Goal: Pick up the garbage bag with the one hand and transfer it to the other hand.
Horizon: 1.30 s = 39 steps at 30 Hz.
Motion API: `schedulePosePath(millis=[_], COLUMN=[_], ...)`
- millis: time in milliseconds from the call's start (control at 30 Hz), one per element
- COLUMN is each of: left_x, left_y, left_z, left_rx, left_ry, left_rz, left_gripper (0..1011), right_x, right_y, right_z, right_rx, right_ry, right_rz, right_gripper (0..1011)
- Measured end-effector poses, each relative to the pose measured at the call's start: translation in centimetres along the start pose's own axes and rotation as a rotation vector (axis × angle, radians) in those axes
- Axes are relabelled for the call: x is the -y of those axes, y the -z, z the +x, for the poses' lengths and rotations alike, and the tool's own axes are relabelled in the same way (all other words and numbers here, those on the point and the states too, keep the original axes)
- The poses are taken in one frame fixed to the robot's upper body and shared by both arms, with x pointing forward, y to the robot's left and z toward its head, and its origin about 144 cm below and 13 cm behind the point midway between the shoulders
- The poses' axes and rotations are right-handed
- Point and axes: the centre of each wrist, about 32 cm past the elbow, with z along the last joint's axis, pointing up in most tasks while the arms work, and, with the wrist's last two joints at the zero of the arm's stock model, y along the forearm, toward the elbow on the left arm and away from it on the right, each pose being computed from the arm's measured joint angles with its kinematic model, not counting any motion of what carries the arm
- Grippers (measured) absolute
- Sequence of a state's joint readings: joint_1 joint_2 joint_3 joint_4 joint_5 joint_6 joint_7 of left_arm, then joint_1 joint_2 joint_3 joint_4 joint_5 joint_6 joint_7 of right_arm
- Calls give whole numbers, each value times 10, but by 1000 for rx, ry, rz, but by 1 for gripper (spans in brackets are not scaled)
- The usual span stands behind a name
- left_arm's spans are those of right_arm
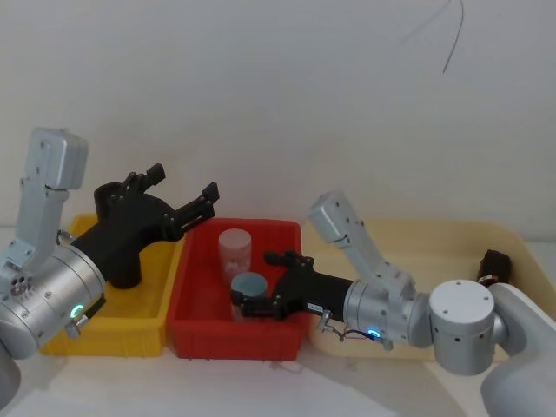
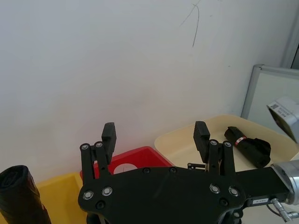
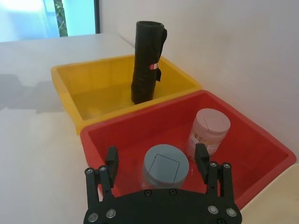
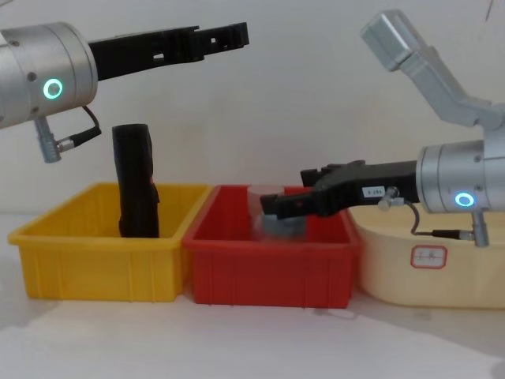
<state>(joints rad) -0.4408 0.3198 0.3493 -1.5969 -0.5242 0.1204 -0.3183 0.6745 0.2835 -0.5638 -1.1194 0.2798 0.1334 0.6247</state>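
One garbage bag point(image 1: 122, 248) point(image 3: 146, 60) point(image 4: 136, 181), a tight black roll with a small red mark, stands upright in the yellow bin point(image 1: 113, 334). A second, similar roll point(image 1: 493, 263) point(image 2: 247, 144) lies in the beige tray point(image 1: 417, 243). My left gripper point(image 1: 182, 187) point(image 2: 155, 130) point(image 4: 225, 35), without a sticker, is open and empty, raised well above the bins beside the standing roll. My right gripper point(image 1: 254, 280) point(image 3: 156, 156) point(image 4: 288, 193), which bears the white sticker, is open low over the red bin point(image 1: 234, 334), its fingers on either side of a blue-lidded jar point(image 3: 166, 165).
The red bin also holds a pale-lidded jar point(image 1: 234, 248) point(image 3: 210, 130) behind the blue-lidded one. The yellow bin, red bin and beige tray stand side by side against a white wall. White tabletop lies in front of them.
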Motion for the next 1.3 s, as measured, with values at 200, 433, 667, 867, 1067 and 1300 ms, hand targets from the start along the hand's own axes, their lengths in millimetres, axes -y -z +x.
schedulePosePath(millis=[200, 433, 667, 867, 1067, 1300], left_x=[0, 0, 0, 0, 0, 0], left_y=[0, 0, 0, 0, 0, 0], left_z=[0, 0, 0, 0, 0, 0], left_rx=[0, 0, 0, 0, 0, 0], left_ry=[0, 0, 0, 0, 0, 0], left_rz=[0, 0, 0, 0, 0, 0], left_gripper=[1000, 1000, 1000, 1000, 1000, 1000], right_x=[-5, -11, -16, -19, -21, -24], right_y=[-1, -4, -4, -5, -3, -3], right_z=[2, 5, 9, 10, 12, 15], right_rx=[13, 42, 68, 82, 88, 87], right_ry=[-2, -5, -5, -9, -13, -13], right_rz=[-22, -55, -82, -99, -116, -126], right_gripper=[1001, 1001, 1001, 1001, 1001, 1001])
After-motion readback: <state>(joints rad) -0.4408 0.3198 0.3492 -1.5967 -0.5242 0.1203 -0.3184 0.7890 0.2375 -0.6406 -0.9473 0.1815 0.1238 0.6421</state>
